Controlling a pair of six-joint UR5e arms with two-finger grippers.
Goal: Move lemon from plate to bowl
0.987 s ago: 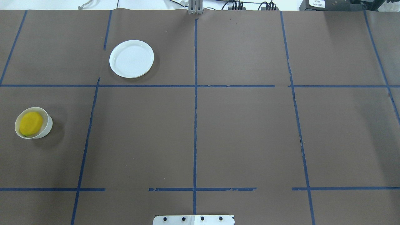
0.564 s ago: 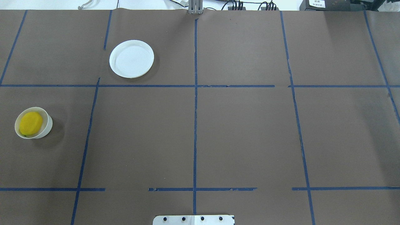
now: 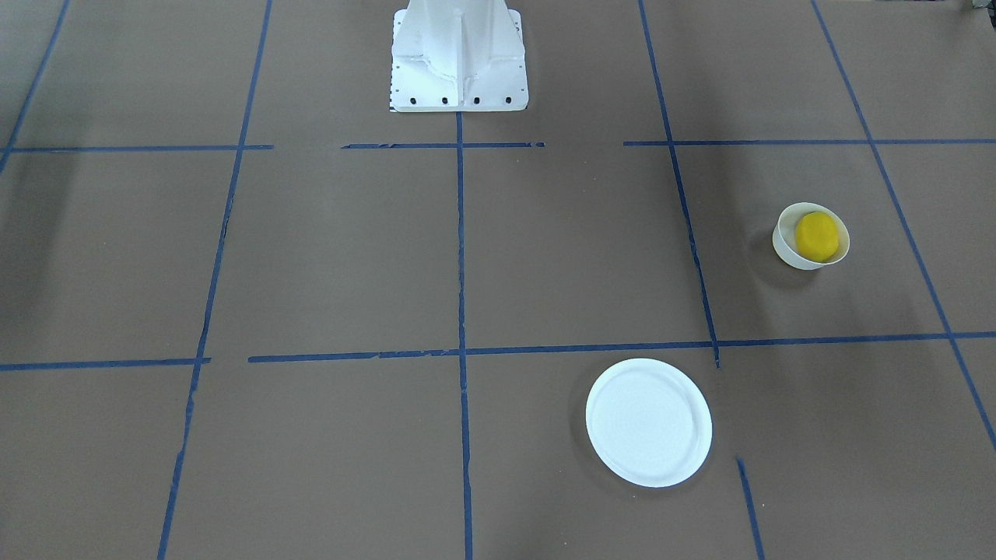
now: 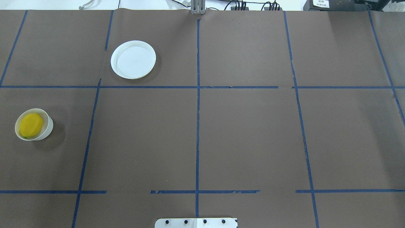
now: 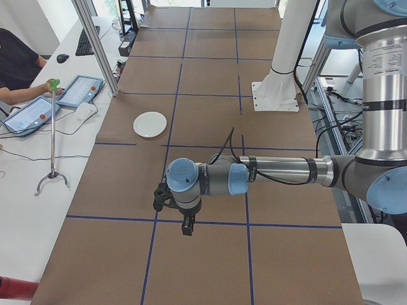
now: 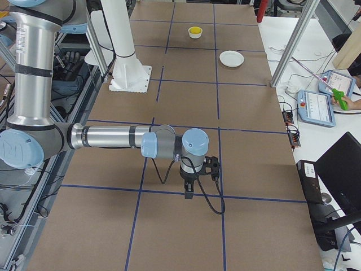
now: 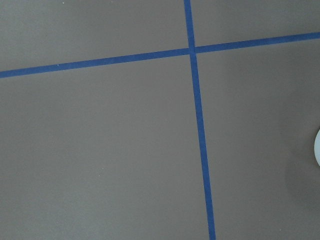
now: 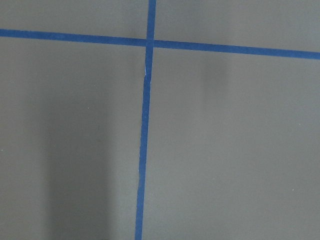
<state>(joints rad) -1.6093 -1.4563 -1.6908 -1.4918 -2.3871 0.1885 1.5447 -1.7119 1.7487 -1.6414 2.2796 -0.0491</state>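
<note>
Left gripper (image 5: pixel 186 229) is seen only in the left side view, pointed down over the brown paper-covered table (image 4: pixel 246 136) crossed by blue tape lines, and whether its fingers are apart or together cannot be told; the same holds for the right gripper (image 6: pixel 189 195), seen at the centre of the right side view. The small bright yellow oval lemon (image 4: pixel 31 125) is found inside the small deep round white bowl (image 4: pixel 49 126) at the overhead view's left edge, well apart from the flat round white disposable plate (image 4: pixel 133 59) in its upper left
</note>
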